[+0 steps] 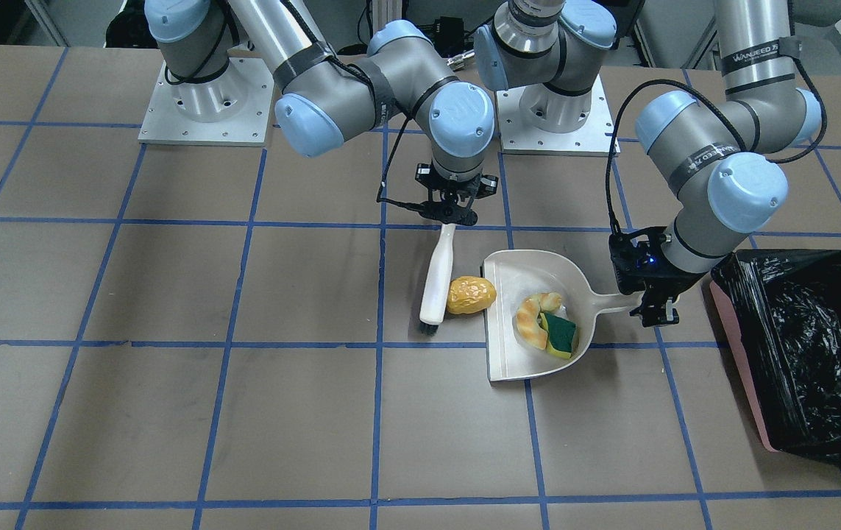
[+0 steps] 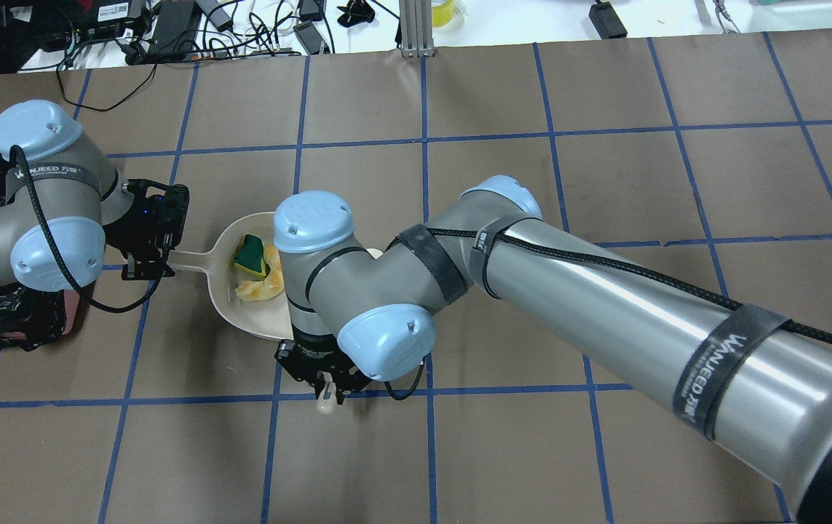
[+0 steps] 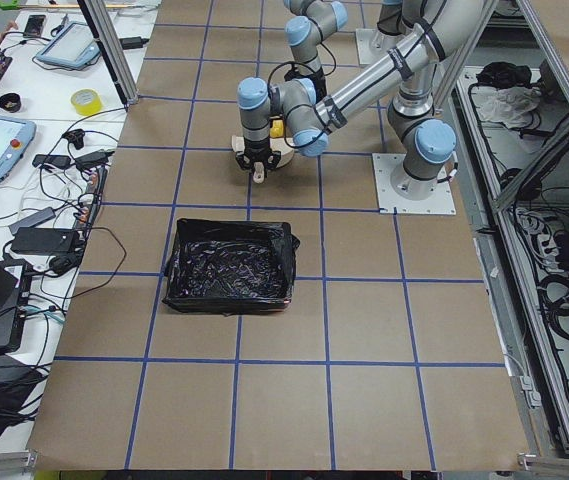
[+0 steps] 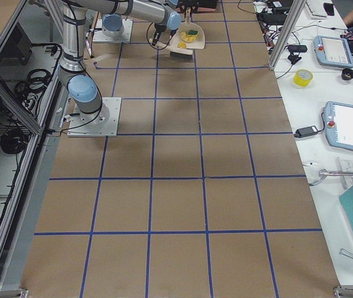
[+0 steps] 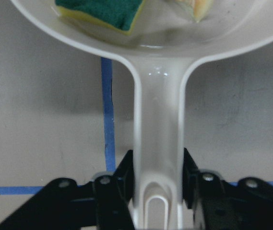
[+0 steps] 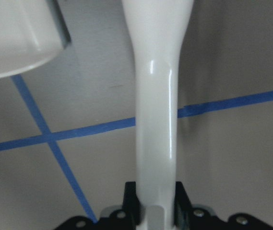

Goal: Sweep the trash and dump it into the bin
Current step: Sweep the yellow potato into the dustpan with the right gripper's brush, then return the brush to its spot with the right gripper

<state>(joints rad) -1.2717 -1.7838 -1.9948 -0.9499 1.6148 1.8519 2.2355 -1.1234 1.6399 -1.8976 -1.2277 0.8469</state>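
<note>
Yellow-orange potato lump (image 1: pixel 470 294) lies mid-frame between brush (image 1: pixel 436 280) and dustpan (image 1: pixel 519 276); croissant (image 1: pixel 533 322) and sponge (image 1: pixel 561 335) sit inside. My right claw (image 1: pixel 449 215) clamps the brush, my left claw (image 1: pixel 655 309) the dustpan handle; bin (image 1: pixel 803 346) at right edge.

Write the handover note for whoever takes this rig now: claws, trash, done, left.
Grips: left claw shut on dustpan handle; right claw shut on brush handle.
Things: croissant piece and sponge lie in the dustpan; potato lump sits outside, between brush bristles and pan mouth; bin stands beyond the left claw, apart from the pan.
Done: two of three items swept in.
Left: sweep in the lump, tip the dustpan into the bin.
</note>
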